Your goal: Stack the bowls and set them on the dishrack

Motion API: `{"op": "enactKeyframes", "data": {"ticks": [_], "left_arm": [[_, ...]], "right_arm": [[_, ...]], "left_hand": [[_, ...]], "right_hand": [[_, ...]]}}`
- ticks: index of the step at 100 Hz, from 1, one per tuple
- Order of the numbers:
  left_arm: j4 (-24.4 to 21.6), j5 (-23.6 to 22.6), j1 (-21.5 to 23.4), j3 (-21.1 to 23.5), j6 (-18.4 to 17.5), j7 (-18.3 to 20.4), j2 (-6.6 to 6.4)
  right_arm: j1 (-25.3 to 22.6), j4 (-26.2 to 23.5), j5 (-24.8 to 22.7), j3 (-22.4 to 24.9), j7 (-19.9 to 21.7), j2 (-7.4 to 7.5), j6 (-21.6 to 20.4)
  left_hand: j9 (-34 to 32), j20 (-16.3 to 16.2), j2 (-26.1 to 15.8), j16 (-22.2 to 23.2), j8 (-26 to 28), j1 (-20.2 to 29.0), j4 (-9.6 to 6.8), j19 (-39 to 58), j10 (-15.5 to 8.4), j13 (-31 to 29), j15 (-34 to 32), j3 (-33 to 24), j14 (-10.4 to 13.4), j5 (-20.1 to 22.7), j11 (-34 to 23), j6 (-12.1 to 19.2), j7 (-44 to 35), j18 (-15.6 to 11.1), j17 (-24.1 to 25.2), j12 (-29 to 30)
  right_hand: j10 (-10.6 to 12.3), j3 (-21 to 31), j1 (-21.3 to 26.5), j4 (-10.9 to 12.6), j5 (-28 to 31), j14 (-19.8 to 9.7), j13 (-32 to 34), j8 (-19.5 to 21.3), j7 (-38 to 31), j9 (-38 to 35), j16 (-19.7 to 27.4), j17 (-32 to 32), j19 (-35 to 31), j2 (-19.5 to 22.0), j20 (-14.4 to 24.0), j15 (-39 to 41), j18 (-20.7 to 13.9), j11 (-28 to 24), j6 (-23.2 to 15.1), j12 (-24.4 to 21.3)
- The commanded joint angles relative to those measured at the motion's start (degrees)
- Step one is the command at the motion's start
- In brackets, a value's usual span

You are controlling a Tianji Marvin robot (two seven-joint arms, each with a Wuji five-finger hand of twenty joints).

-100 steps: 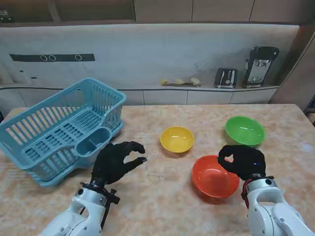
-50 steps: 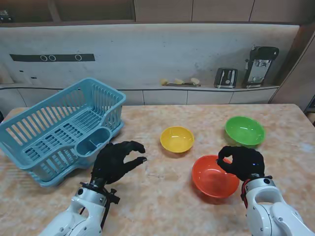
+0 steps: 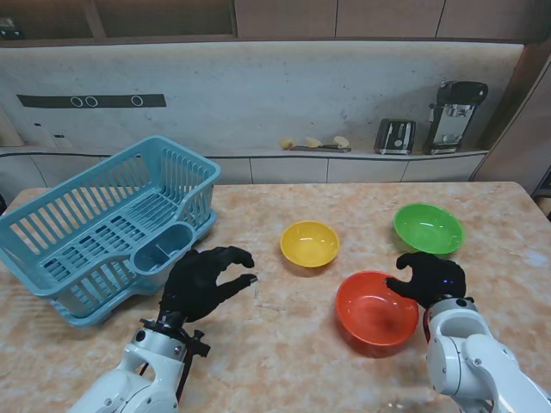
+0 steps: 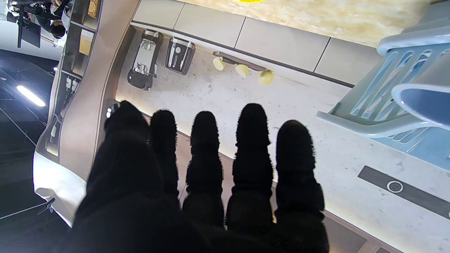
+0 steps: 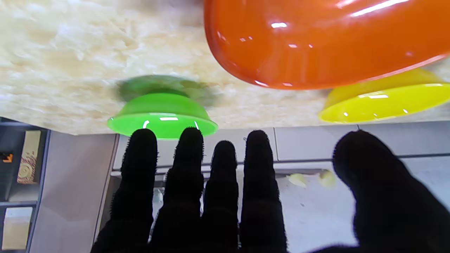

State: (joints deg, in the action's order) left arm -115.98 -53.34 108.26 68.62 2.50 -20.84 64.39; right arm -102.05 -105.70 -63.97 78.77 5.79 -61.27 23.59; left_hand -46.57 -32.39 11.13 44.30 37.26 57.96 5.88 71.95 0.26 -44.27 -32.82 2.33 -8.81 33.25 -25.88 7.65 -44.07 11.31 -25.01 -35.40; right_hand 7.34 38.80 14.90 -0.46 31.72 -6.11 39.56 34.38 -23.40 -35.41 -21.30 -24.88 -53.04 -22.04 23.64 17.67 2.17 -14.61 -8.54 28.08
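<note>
The stand camera looks down from above the shoulders across the desk (image 3: 284, 344) toward the back wall. Each wrist camera sits close behind its fingers (image 4: 253, 140), picture inverted, facing that wall. The right wrist view shares the green bowl (image 5: 161, 117) with the stand view.

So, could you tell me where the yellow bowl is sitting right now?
In the stand's view the yellow bowl sits near the table's middle, right of the dishrack, left of the green bowl and farther from me than the red bowl.
</note>
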Motion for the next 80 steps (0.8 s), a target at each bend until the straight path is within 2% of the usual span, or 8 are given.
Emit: {"op": "enactKeyframes", "data": {"ticks": [1,29,56,80], "left_arm": [[-0.38,-0.22,0.41,-0.09,-0.27,0.73,0.14],[-0.53,-0.14,0.54,-0.11,-0.18,0.70,0.16],[-0.62,-0.14,0.57,-0.13,-0.16,0.76,0.15],[-0.79,-0.09,0.65,-0.08,-0.08,0.88,0.15]], "right_arm": [[0.72,1.56,0.99,-0.20,1.96,0.04,0.95],[4.55,6.12,3.19,-2.25,4.13,0.33,5.37],[8.74,10.81,7.28,-4.85,5.93,0.65,7.71],[12.21,14.97,10.24,-7.20,7.17,0.93,8.56]], "left_hand": [[-0.93,-0.28,-1.81,-0.35,0.76,0.54,0.22,-0.01,0.04,-0.66,0.16,0.94,-0.63,1.25,1.00,0.86,-0.05,0.67,0.25,-0.49],[-0.93,-0.26,-1.85,-0.34,0.75,0.48,0.22,-0.07,0.02,-0.67,0.16,0.95,-0.67,1.26,1.04,0.87,0.01,0.83,0.32,-0.49],[-1.02,-0.25,-1.84,-0.33,0.75,0.46,0.23,-0.13,0.02,-0.73,0.15,0.95,-0.63,1.31,1.03,0.91,0.01,0.87,0.32,-0.50],[-1.00,-0.26,-1.88,-0.32,0.74,0.43,0.21,-0.13,-0.02,-0.74,0.16,0.94,-0.70,1.36,1.07,0.86,0.02,0.90,0.33,-0.49]], "right_hand": [[-1.22,0.44,-2.00,0.16,-1.70,-0.01,-1.13,0.07,1.13,2.64,-1.23,0.93,0.38,-0.53,0.43,0.49,0.06,-0.82,1.54,1.36],[-3.25,0.30,-5.27,-0.24,-0.45,0.54,-0.67,0.46,1.39,2.40,-2.17,0.06,-0.89,0.33,1.04,2.40,0.00,-4.03,3.91,4.32],[-3.52,0.66,-8.19,-0.57,2.23,1.10,1.08,1.05,0.29,0.47,-3.24,-1.58,-3.86,1.43,1.23,5.48,-0.19,-6.40,4.13,5.49],[-3.36,1.16,-7.36,-0.46,4.63,0.52,3.72,2.68,-2.25,-1.89,-5.54,-4.82,-7.72,0.86,0.38,11.13,-1.08,-9.73,3.07,6.95]]}}
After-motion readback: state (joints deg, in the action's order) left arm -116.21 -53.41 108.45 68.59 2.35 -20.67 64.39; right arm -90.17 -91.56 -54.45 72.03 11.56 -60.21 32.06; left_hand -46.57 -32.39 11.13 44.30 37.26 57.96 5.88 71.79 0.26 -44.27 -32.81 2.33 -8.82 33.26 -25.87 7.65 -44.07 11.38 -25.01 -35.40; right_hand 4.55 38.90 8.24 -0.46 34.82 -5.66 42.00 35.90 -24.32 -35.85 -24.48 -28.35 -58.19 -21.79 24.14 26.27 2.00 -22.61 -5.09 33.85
